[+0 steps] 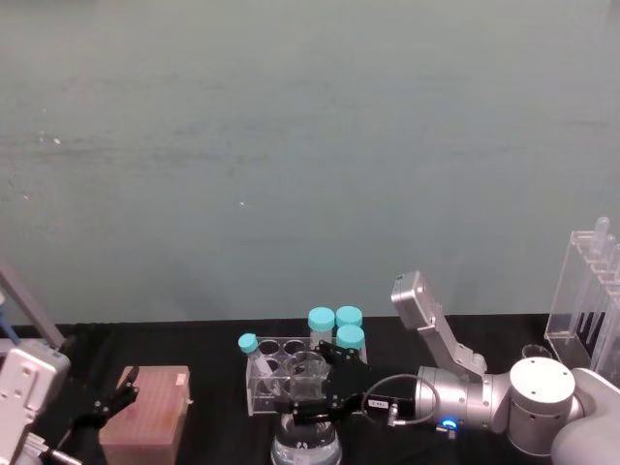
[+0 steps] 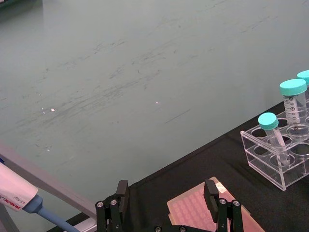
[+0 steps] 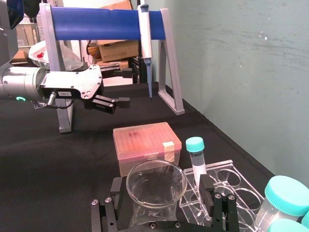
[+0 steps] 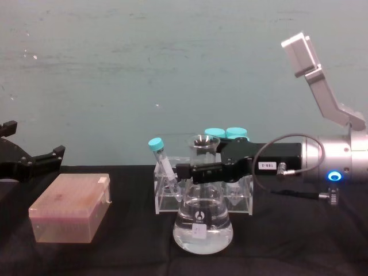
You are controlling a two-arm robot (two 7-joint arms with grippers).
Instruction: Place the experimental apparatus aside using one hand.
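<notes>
Conical glass flask (image 4: 203, 221), clear liquid, neck between open fingers of black right claw (image 4: 192, 171), left claw (image 4: 31, 158) wide.

The conical flask (image 4: 203, 221) is clear glass with colourless liquid and a small white patch on its belly. The right gripper (image 4: 183, 171) is black, carries a white label, and joins a silver arm with a blue light (image 4: 334, 176). The left gripper (image 4: 34, 159) is black too. The tube rack (image 4: 167, 198) is clear acrylic, its tubes capped in turquoise (image 4: 155, 142). The tip box (image 4: 70, 209) is translucent pinkish-red. The table (image 4: 115, 253) is black against a dull teal wall (image 4: 172, 69). The tall stand (image 1: 586, 291) is transparent, and the pipette holder's bar (image 3: 96, 23) is deep blue
</notes>
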